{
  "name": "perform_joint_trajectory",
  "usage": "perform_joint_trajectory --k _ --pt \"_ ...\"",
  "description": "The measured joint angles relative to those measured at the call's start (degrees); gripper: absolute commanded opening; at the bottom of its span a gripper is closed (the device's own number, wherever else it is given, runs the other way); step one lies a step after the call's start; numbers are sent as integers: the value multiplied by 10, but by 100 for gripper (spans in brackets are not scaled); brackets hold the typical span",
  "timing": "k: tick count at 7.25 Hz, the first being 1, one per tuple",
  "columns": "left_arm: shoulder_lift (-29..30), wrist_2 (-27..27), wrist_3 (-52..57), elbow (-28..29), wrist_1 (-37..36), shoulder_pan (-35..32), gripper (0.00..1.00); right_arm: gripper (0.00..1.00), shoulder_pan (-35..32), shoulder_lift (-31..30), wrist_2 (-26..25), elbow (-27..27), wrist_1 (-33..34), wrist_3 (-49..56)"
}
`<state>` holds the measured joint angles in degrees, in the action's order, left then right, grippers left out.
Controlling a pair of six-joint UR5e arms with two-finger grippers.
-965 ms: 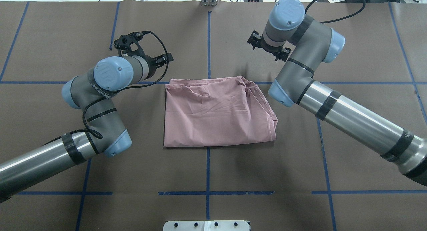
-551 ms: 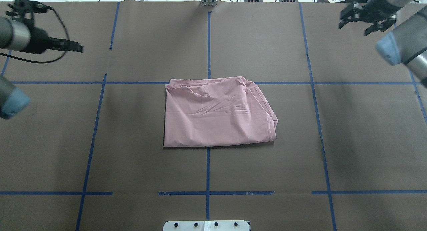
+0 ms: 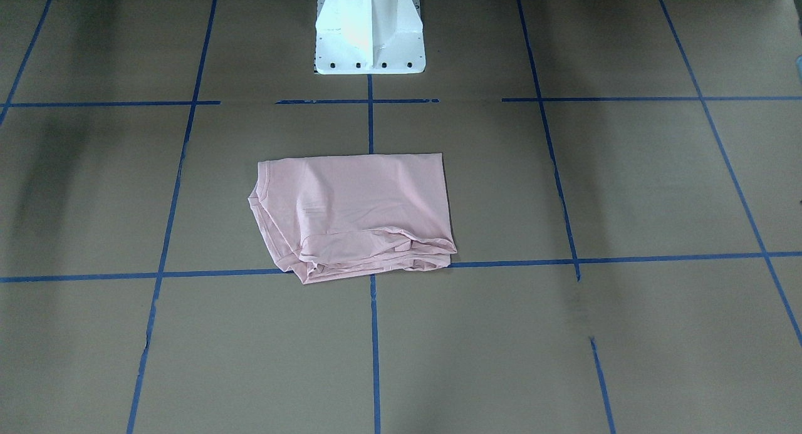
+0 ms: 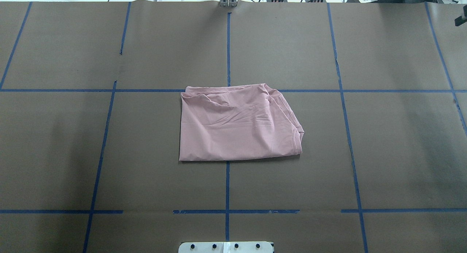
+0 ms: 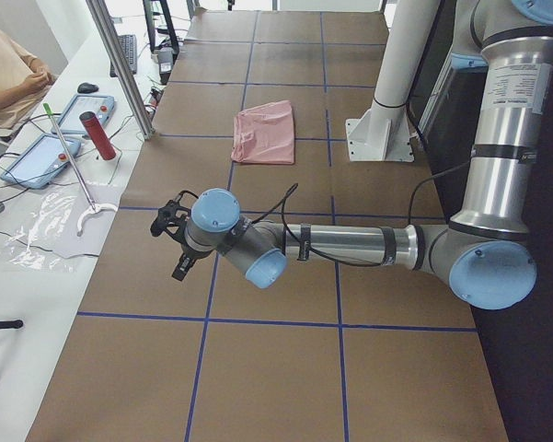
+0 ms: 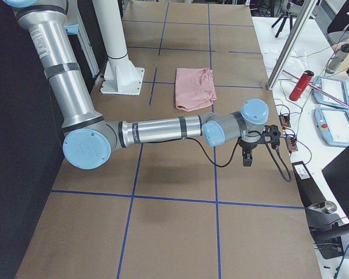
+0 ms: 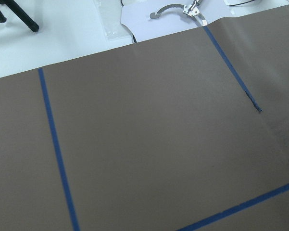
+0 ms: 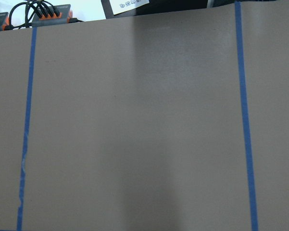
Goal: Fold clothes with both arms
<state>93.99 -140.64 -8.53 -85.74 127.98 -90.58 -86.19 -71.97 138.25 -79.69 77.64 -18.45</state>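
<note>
The light pink T-shirt (image 4: 237,125) lies folded into a rough rectangle at the table's middle, print hidden; it also shows in the front view (image 3: 357,211) and both side views (image 5: 265,136) (image 6: 194,88). Neither gripper touches it. My left gripper (image 5: 180,265) hangs far out over the table's left end, seen only in the left side view. My right gripper (image 6: 247,157) hangs over the right end near the far edge. Both are open. The wrist views show mostly bare brown table with blue tape lines.
The white pedestal base (image 3: 369,39) stands at the robot's side of the table. Beyond the far edge are a red bottle (image 5: 98,135), tablets (image 5: 37,158), a metal post (image 5: 120,64), a seated operator (image 5: 9,64), and cabling (image 6: 284,138).
Both arms have swung outward from beside the shirt, left arm to the left and right arm to the right, and left the overhead view. The shirt has not moved.
</note>
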Motion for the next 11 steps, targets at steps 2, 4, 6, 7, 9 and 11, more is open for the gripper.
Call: perform_joint_trajectory --k 2,4,6,7,9,11 --pt "-32 -7 108 0 -51 -34 100 100 -27 -23 0 -6 55 101" --pt "-70 -1 165 -21 -121 -48 100 100 -40 -38 -2 -13 72 129" --pt "-81 24 156 -95 -292 -52 100 100 -42 -64 -6 -29 72 134" --pt "-86 51 153 -118 -330 -53 100 100 -40 -75 -7 -35 72 134" --pt "-104 76 150 -139 -349 -49 100 100 -27 -90 -6 -42 71 135" --pt "-119 79 144 -164 -349 -39 100 100 -18 -102 -5 -53 71 135"
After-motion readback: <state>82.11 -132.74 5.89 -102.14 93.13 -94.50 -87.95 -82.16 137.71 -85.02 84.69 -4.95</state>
